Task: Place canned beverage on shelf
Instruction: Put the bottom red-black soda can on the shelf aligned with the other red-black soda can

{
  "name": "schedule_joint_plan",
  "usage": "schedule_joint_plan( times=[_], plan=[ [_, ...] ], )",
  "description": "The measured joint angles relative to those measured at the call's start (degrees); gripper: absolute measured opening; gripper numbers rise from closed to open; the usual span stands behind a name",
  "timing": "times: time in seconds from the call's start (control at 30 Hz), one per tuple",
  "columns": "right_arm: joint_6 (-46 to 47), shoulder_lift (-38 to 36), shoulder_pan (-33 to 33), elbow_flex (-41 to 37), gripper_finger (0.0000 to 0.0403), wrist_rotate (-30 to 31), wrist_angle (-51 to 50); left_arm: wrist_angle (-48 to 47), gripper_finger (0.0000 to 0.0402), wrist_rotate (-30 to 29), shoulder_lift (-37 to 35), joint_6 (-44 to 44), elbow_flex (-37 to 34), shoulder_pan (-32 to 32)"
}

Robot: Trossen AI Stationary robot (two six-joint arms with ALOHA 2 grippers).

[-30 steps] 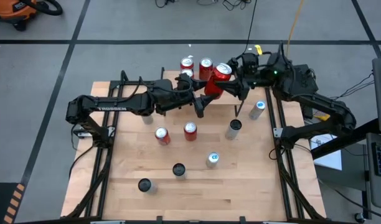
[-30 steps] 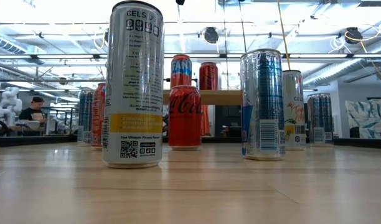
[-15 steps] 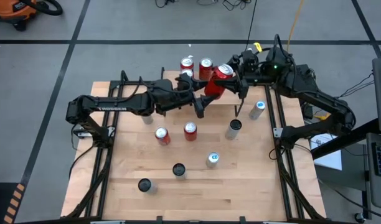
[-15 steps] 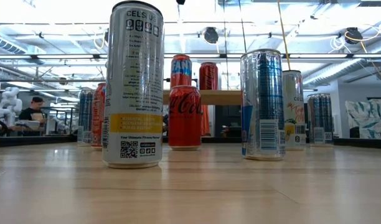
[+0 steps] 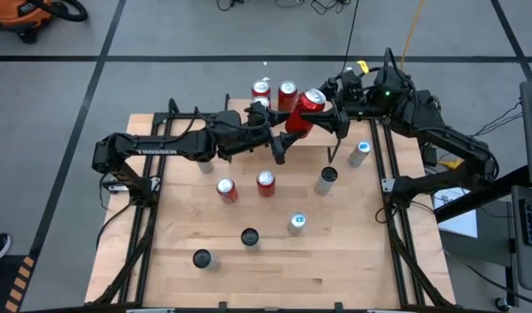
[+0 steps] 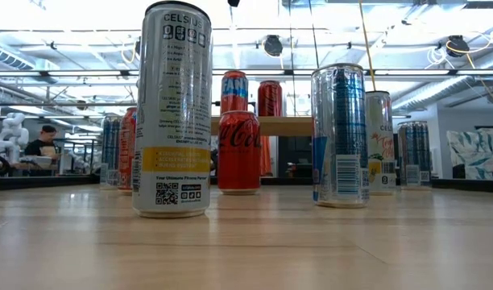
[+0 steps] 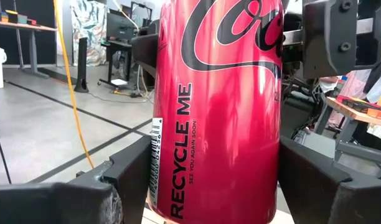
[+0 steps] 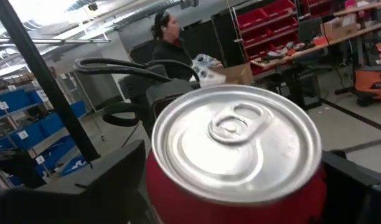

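Note:
A red cola can point(image 5: 302, 113) hangs tilted over the far middle of the table, with my left gripper point(image 5: 290, 126) shut on it. My right gripper point(image 8: 240, 180) reaches in from the table's right, open. Its fingers stand on either side of the can's silver top point(image 8: 234, 140), with a gap showing at one finger point(image 8: 358, 183). The shelf point(image 6: 291, 126) stands at the far edge on thin legs. Three red cans point(image 6: 234, 90) point(image 6: 270, 97) stand upright on its wooden top. My left gripper pinches the red can's lower body point(image 7: 165, 180) between its two fingers point(image 7: 125, 177), one on each side wall. The fingers come level from the table's left and lie across the can. The can is lifted clear, with its top leaning toward the right arm.
Several more cans stand on the table: two red point(image 5: 225, 189) point(image 5: 265, 183), silver ones point(image 5: 327, 178) point(image 5: 359, 152) point(image 5: 296, 223) and dark ones point(image 5: 249, 236) point(image 5: 202, 258). Black frame rails point(image 5: 389, 200) run along both sides. A person point(image 8: 169, 34) stands in the room beyond the table.
My right arm's wrist has turned a little beside the can. My left gripper and the red can have kept still.

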Motion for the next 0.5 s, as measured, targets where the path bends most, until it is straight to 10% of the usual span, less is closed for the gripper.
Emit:
schedule_joint_plan(
  times=[0.5],
  plan=[
    [1.6,-1.1,-2.1,0.0,0.0351,-0.1,-0.9,0.4,0.0277,-0.9,-0.1,-0.3,0.0,0.1]
  ],
)
